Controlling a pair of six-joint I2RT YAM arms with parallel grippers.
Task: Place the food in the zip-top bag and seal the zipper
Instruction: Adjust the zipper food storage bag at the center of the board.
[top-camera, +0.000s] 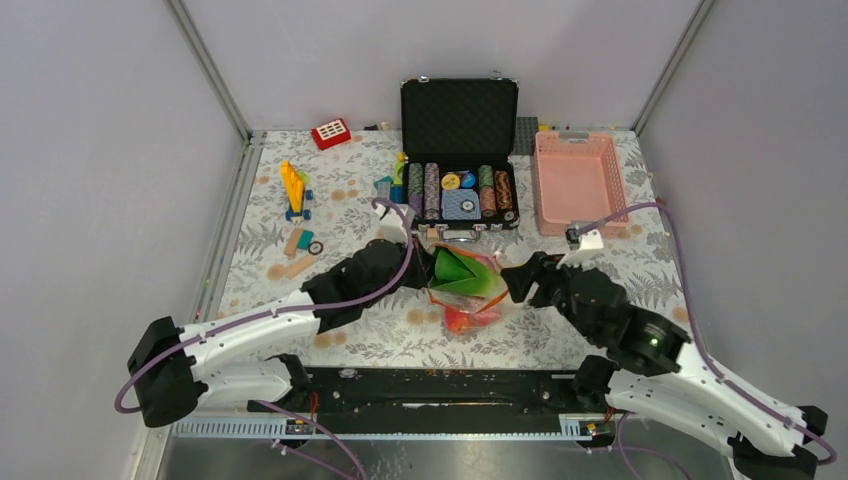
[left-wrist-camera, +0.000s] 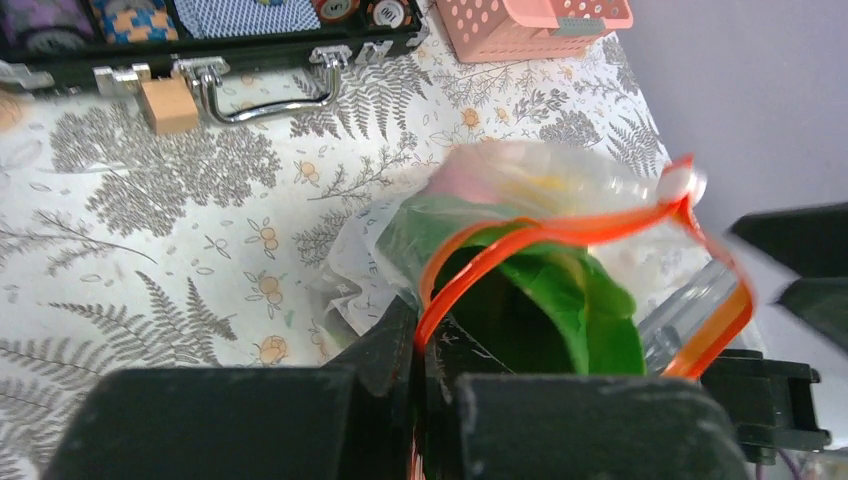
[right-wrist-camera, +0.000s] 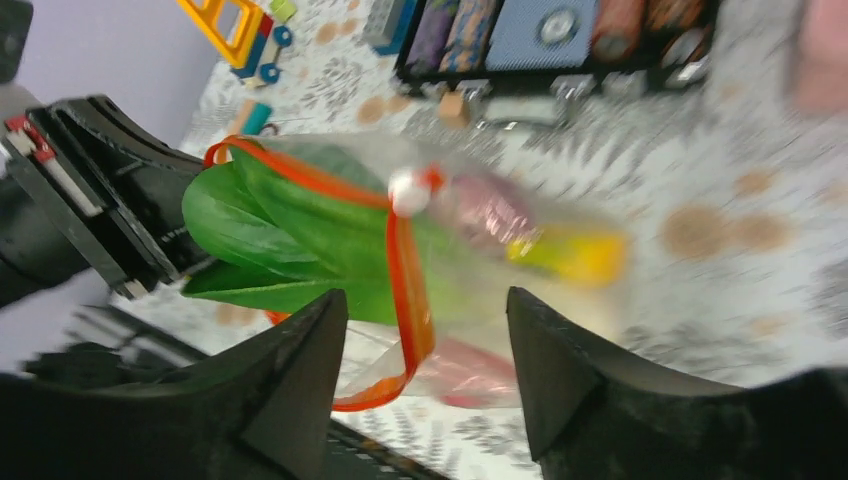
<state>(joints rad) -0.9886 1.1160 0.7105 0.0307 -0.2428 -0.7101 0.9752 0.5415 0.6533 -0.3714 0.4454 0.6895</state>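
The left gripper (left-wrist-camera: 418, 335) is clamped on one end of the zipper (left-wrist-camera: 560, 232), lower middle of its wrist view. The right gripper (right-wrist-camera: 425, 300) has its jaws apart and holds nothing, with the zip-top bag (top-camera: 465, 290) just beyond them at table centre. The cabbage (left-wrist-camera: 585, 305) and banana (right-wrist-camera: 575, 255) are inside, but the mouth gapes. Sealing looks to be the step in hand: the right should pinch the white slider (right-wrist-camera: 408, 190) and draw it along the strip (tucking the leaf in first, perhaps).

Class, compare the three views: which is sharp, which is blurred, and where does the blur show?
Top view: sharp and evenly lit throughout. Left wrist view: the tablecloth is crisp, but the orange zipper is smeared and the bag hazy. Right wrist view: the blurriest, with bag, case and basket all streaked.
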